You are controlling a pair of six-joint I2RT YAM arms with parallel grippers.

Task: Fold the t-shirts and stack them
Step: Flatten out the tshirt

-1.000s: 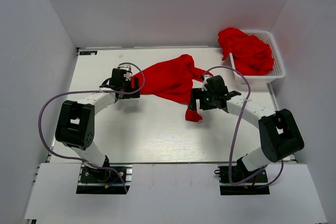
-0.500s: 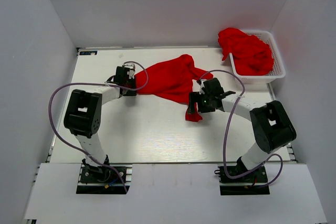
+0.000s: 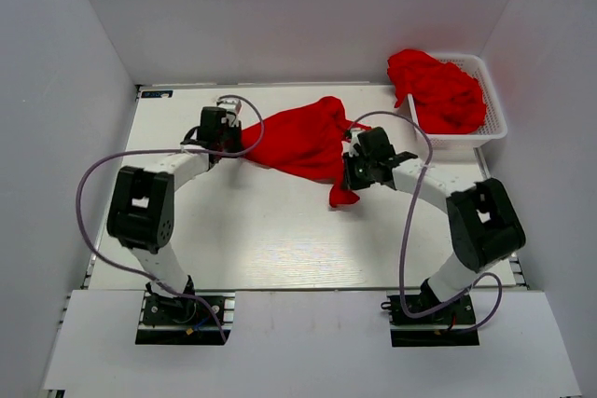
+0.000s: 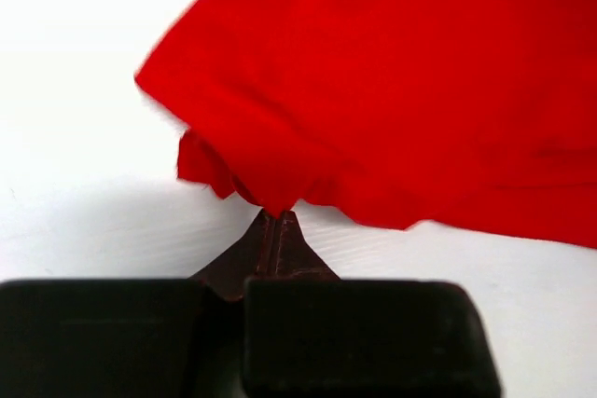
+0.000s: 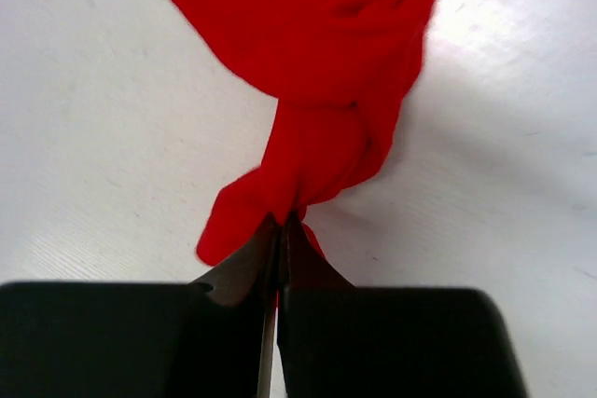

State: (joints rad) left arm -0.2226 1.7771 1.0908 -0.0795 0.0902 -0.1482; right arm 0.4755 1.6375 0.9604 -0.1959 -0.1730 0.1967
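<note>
**Asker:** Where is the t-shirt?

**Robot:** The red t-shirt lies rumpled on the far half of the white table, stretched between my two arms. Its widest part sits in the middle. A narrow tail of cloth trails toward the near side at its right end.

**Asker:** What is your left gripper doing?

**Robot:** My left gripper is at the shirt's left end. Its fingers are pressed together with a fold of the hem pinched at the very tips. From my left wrist camera the cloth billows up and away to the right, with bare table under it.

**Asker:** And the right one?

**Robot:** My right gripper is clamped on the shirt's right end. The fingers meet with no gap, and a bunched twist of red cloth is caught between them. A small flap sticks out to the left of the tips, and the rest of the shirt rises beyond.

**Asker:** Anything else nearby?

**Robot:** A white basket stands at the far right corner of the table, well apart from the shirt I hold. A heap of red shirts fills it and spills over its left rim.
</note>
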